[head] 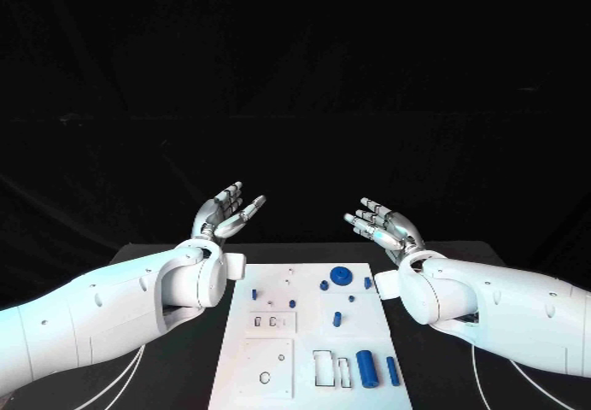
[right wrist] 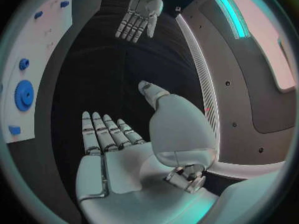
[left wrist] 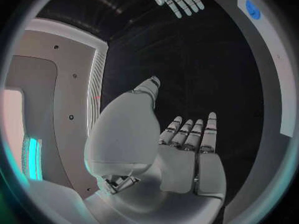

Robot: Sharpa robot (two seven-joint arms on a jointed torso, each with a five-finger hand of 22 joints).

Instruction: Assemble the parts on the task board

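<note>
Both hands up w/ fingers spread, holding nothing: left hand [head: 229, 213], right hand [head: 384, 224]. Task board [head: 247, 329] on table (blue parts [head: 342, 275] resting on it).

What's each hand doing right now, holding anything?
Left hand: open, fingers apart, holding nothing, raised beyond the task board.
Right hand: open, fingers apart, holding nothing.
</note>
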